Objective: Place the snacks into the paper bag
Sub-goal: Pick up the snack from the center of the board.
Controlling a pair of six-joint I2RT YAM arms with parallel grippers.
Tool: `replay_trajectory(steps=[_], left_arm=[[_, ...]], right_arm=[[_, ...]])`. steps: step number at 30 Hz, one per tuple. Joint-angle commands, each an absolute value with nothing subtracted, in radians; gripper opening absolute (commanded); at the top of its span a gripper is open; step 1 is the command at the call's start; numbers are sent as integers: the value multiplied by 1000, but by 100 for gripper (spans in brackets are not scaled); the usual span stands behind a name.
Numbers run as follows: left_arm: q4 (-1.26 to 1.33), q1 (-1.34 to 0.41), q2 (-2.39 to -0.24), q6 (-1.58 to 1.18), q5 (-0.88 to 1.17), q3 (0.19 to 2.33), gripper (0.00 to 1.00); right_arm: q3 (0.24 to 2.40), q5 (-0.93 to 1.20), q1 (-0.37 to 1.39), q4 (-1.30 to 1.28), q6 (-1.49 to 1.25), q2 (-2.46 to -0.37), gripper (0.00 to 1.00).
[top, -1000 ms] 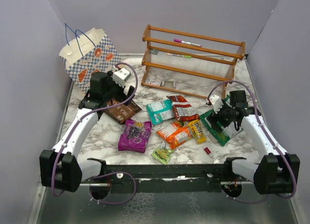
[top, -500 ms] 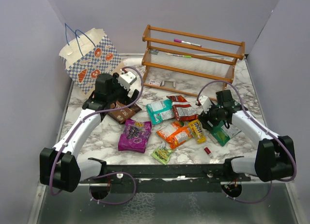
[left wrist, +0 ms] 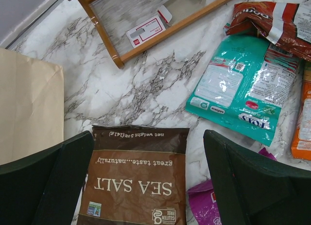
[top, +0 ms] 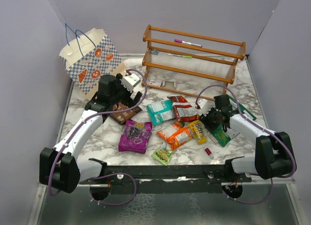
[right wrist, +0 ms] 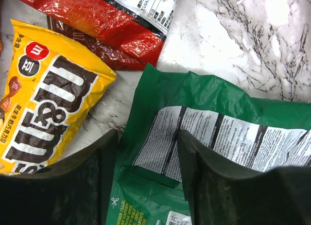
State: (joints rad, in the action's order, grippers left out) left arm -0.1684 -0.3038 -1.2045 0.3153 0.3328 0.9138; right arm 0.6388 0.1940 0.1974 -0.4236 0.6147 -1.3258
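Packets lie spread over the marble table (top: 109, 137) in front of the wooden rack (top: 194, 55). None of them is in the paper bag (top: 87, 60), which sits at the back left corner with its blue cord handles raised.

The left gripper (left wrist: 148, 137) hangs over the table just in front of the bag, with its jaws spread wide and nothing held. The brown packet (left wrist: 136, 181) lies flat on the marble directly beneath it. In the wrist view the packet is framed between the two fingers, its top edge about level with their tips. The teal packet (left wrist: 243, 94) and the red packet (left wrist: 272, 21) lie beyond the right-hand finger in that view, and the purple packet (top: 136, 136) lies just in front of the brown one.

The right gripper (right wrist: 148, 137) is low over the near right part of the table, at one end of the large green multipack (right wrist: 218, 118). Its jaws stand partly apart. The multipack's white printed label lies flat and unpinched between the fingers, resting on the marble. Whether the fingertips touch the foil cannot be told. The yellow packet (right wrist: 48, 98) lies just beside one finger, outside the jaws. The orange packet (top: 175, 134) and the small light-green packet (top: 163, 154) lie nearer the middle, apart from both grippers. The bag is well apart from the right gripper, across the table.
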Motion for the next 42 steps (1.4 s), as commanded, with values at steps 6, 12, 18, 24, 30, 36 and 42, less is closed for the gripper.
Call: replay_trajectory(steps=[6,12,18,24,30,36,42], left_arm=[[-137,-331,-1208,352,318,899,99],[-151,-353,-1224,371,334,913,99],[-190,-382,-1261,379,382,981,99],[-204,-408,-1282,364,472,1040,99],[-221,-424,-1303,362,533,1108,98],[-230,-439,-1308,362,567,1150,98],[-241,-462,-1312,369,615,1195,97]], right_arm=[[615,185,204,-362,603,-1316,32],[663,172,204,-397,577,-1293,9],[765,128,204,-472,525,-1216,1],[901,34,204,-589,509,-1117,1],[1048,-16,204,-718,537,-1054,1],[1234,106,204,-866,587,-1064,1],[1360,245,204,-938,612,-1116,1]])
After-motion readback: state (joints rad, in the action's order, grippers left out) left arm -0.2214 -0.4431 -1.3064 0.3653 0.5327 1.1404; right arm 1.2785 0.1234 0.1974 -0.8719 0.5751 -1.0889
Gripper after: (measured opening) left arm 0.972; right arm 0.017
